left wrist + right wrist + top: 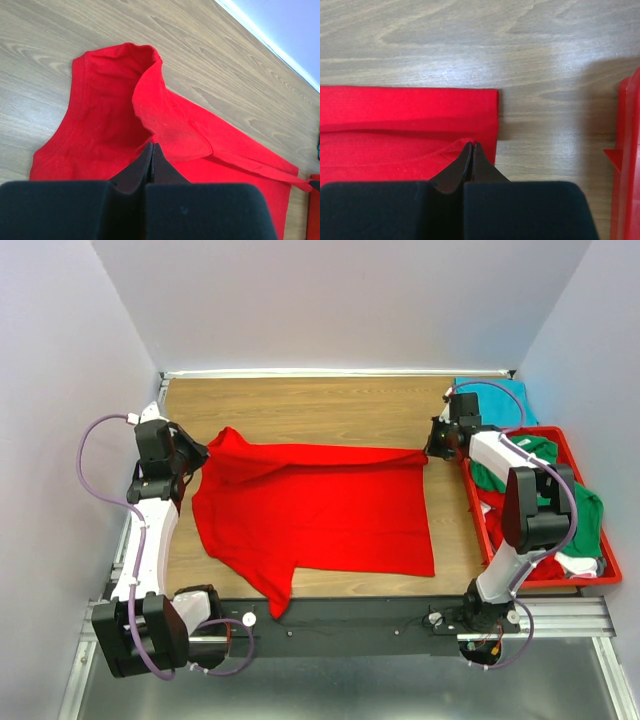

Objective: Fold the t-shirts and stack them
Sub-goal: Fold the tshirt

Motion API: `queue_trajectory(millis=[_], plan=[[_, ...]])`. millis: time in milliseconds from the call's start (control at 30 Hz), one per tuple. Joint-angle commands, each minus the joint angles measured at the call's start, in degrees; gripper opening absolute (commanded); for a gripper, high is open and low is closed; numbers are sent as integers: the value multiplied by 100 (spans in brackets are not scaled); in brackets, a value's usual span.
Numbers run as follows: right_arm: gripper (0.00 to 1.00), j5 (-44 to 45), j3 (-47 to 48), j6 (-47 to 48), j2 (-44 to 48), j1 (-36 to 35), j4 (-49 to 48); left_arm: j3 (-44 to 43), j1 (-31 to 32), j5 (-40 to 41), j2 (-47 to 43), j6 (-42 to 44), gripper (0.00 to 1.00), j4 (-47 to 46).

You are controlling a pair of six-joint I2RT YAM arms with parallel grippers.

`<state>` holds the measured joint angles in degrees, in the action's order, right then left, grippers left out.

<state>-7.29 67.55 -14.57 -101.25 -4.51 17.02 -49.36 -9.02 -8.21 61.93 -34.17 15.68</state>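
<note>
A bright red t-shirt (320, 510) lies spread across the middle of the wooden table, its far edge folded over toward me. My left gripper (197, 454) is shut on the shirt's far left corner by the sleeve; the left wrist view shows the pinched fold (165, 125) at the closed tips (152, 145). My right gripper (432, 450) is shut on the shirt's far right corner; the right wrist view shows the closed tips (472, 145) on the red cloth (405, 125). A teal shirt (492, 395) lies at the far right. Green shirts (580, 510) lie in the tray.
A rigid red plastic tray (604, 570) stands along the right side, holding green, red and white cloth; its wall shows in the right wrist view (627, 150). Bare wooden table (300, 405) lies behind the shirt. White walls close in on three sides.
</note>
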Motion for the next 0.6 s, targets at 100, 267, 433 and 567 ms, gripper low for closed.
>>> queue_trajectory(millis=[100,267,433,567], plan=[[4,-167,-338,-125,132,12,47,155,-56,-49,-216,-28,0,-21],[22,-352,-488,-213,263,3,56,295,-56,-198,-287,-10,0,5],[49,-615,-515,-257,658,-93,56,340,-56,-313,-313,60,0,40],[58,-651,-445,-196,975,-592,56,489,-48,-418,-357,34,0,-4]])
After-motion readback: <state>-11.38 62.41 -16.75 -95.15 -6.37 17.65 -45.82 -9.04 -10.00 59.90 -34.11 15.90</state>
